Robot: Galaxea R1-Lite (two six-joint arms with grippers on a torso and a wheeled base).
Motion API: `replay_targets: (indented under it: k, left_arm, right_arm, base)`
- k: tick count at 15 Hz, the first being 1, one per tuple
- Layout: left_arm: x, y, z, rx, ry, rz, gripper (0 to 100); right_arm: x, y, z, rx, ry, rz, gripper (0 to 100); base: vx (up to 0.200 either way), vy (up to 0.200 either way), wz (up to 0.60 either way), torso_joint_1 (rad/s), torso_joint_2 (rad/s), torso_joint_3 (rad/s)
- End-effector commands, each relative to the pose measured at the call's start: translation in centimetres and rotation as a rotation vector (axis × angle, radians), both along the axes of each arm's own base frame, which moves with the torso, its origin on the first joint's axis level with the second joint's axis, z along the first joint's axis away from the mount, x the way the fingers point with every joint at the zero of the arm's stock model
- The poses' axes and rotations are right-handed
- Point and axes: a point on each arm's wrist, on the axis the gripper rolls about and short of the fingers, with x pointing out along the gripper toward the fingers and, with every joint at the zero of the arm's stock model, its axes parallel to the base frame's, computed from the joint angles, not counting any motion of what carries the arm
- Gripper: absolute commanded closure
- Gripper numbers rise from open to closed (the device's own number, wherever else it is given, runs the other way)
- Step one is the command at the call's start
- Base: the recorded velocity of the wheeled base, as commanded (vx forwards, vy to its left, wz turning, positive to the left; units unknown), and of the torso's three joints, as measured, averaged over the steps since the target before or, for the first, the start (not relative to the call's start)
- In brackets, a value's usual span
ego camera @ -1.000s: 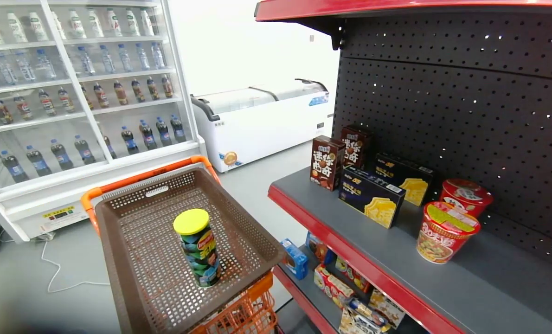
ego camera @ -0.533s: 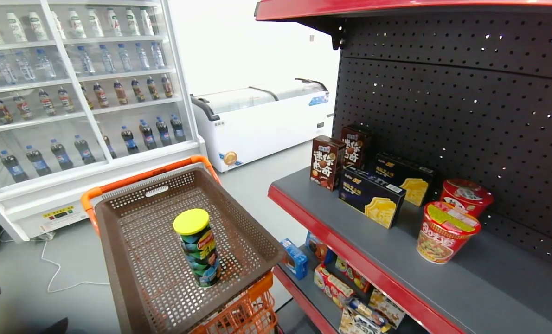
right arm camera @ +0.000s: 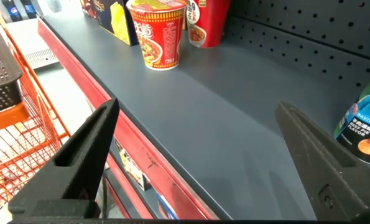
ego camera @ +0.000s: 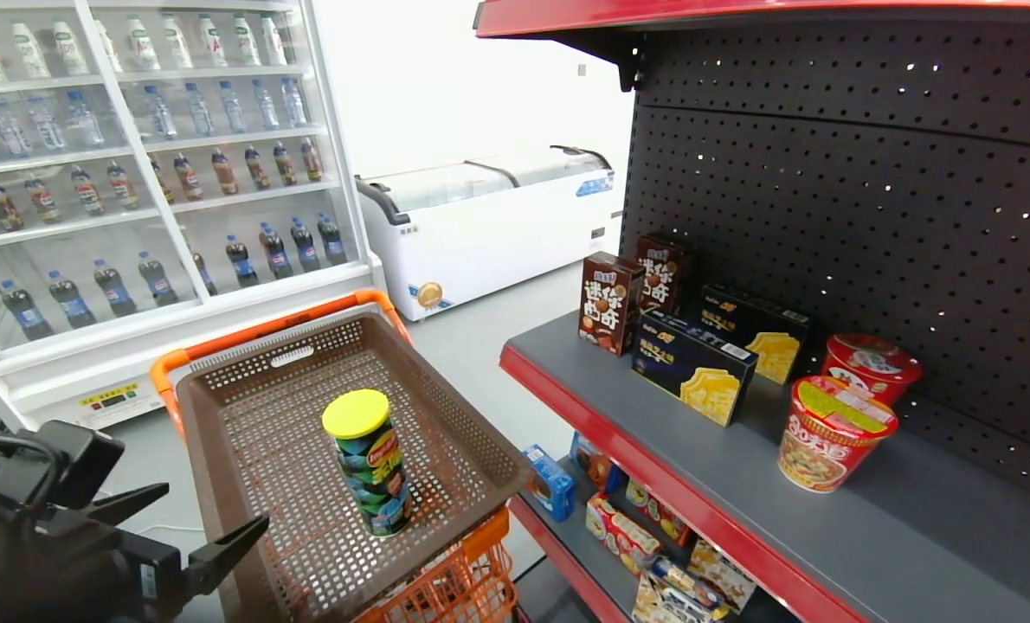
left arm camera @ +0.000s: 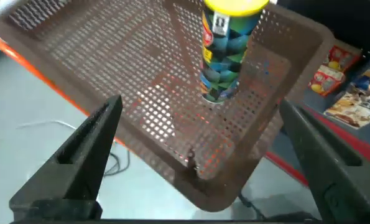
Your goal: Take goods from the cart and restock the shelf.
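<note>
Yellow-lidded can [ego camera: 368, 463] upright in cart basket [ego camera: 467, 414], left hand [ego camera: 214, 504] spread wide at its near-left corner, boxes [ego camera: 695, 368] and cups [ego camera: 831, 433] on shelf [ego camera: 619, 407]

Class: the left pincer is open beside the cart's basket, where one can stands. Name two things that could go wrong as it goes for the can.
1. The can stands tall, upright and alone in the basket; a glancing touch from the left pincer could topple it.
2. The pincer sits by the basket's near rim; it may strike the wall and shove the cart.
</note>
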Motion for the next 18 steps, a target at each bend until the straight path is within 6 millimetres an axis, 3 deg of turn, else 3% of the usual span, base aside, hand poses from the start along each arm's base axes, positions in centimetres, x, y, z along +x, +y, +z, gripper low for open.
replay_targets:
  k: [1, 7, 10, 14, 18]
  left_arm:
    - [2.0, -0.4, -3.1, -0.036, 0.140, -0.010, 0]
    - [8.7, -0.7, -6.1, -0.045, 0.057, -0.017, 0]
    - [11.1, -2.1, -7.0, -0.045, 0.021, -0.068, 0]
    - [13.0, -4.2, -8.2, -0.039, 0.030, -0.135, 0]
    - [14.3, -4.8, -9.9, -0.031, 0.060, -0.146, 0]
  right_arm:
    - [0.0, 0.0, 0.0, 0.000, 0.000, 0.000, 0]
    - [0.0, 0.0, 0.0, 0.000, 0.000, 0.000, 0]
    - [0.0, 0.0, 0.0, 0.000, 0.000, 0.000, 0]
    - [0.0, 0.0, 0.0, 0.000, 0.000, 0.000, 0]
    - [0.0, 0.0, 0.0, 0.000, 0.000, 0.000, 0]
  base:
    - [0.000, 0.000, 0.00, 0.000, 0.00, 0.000]
    - [0.000, 0.000, 0.00, 0.000, 0.00, 0.000]
    - [0.000, 0.000, 0.00, 0.000, 0.00, 0.000]
    - [0.000, 0.000, 0.00, 0.000, 0.00, 0.000]
    - [0.000, 0.000, 0.00, 0.000, 0.00, 0.000]
